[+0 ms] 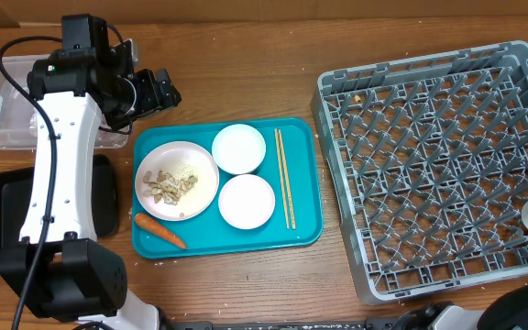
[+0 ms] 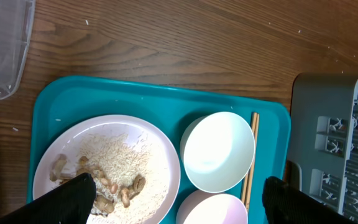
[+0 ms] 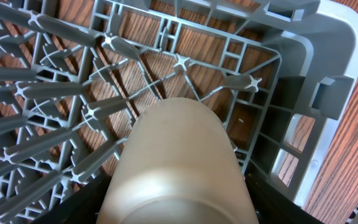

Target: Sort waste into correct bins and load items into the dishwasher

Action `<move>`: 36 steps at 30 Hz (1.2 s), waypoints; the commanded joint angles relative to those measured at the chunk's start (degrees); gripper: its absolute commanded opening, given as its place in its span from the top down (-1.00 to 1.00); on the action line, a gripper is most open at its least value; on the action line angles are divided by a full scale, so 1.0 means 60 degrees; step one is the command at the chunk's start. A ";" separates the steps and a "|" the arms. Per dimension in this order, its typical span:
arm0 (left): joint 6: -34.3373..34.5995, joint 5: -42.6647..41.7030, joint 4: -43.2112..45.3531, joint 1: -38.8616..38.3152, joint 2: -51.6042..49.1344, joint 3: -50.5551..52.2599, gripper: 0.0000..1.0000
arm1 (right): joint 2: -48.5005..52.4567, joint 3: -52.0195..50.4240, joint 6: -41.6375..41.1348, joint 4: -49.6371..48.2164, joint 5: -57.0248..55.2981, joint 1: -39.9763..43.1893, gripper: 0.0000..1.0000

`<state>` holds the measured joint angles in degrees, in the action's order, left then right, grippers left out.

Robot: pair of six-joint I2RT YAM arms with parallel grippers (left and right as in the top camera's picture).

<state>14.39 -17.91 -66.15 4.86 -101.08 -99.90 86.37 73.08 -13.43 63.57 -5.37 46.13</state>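
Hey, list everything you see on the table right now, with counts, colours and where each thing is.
teal tray: 1, teal, table centre
plate: 1, white, left on the teal tray
rice and nut shells: scattered, white and beige, on the plate
bowls: 2, white, on the tray right of the plate
chopsticks: 2, pale wood, tray's right side
carrot: 1, orange, tray's lower-left corner in the overhead view
clear tub: 1, clear, far left
black tray: 1, black, below the tub
dish rack: 1, grey, right
cup: 1, white, over the rack's corner
left gripper: open, above the tray
right gripper: shut on the cup
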 commanded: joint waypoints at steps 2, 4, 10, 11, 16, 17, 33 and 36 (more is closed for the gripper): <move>-0.0157 0.0091 -0.0029 -0.0062 0.0189 -0.0055 -0.75 | 0.0331 -0.0095 -0.0055 -0.0200 0.0532 0.0036 -0.07; -0.0153 0.0087 -0.0029 -0.0062 0.0189 -0.0055 -0.75 | 0.0313 -0.0080 -0.0051 -0.0342 0.0892 0.0036 -0.07; -0.0157 0.0091 -0.0029 -0.0062 0.0189 -0.0055 -0.75 | 0.0302 0.0444 -0.0051 -0.0321 0.1093 0.0036 -0.05; -0.0157 0.0087 -0.0025 -0.0062 0.0189 -0.0055 -0.76 | 0.0302 0.0495 -0.0051 -0.0313 0.1089 0.0036 -0.05; -0.0157 0.0091 -0.0076 -0.0062 0.0189 -0.0055 -0.75 | 0.0306 0.0503 -0.0055 -0.0131 0.0925 0.0036 -0.06; -0.0157 0.0091 -0.0076 -0.0062 0.0189 -0.0055 -0.76 | 0.0306 0.0503 -0.0055 -0.0091 0.0823 0.0036 -0.08; -0.0157 0.0095 -0.0313 -0.0062 0.0189 -0.0055 -0.78 | 0.0306 0.0503 0.0342 -0.0127 0.3220 0.0036 -1.00; -0.0149 0.0091 -0.0630 -0.0066 0.0189 -0.0055 -0.78 | 0.0306 0.0616 0.0838 -0.0372 0.5337 -0.0040 -0.88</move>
<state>14.39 -17.74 -68.60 4.86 -101.08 -99.90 88.20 74.35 -11.51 62.26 12.53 46.24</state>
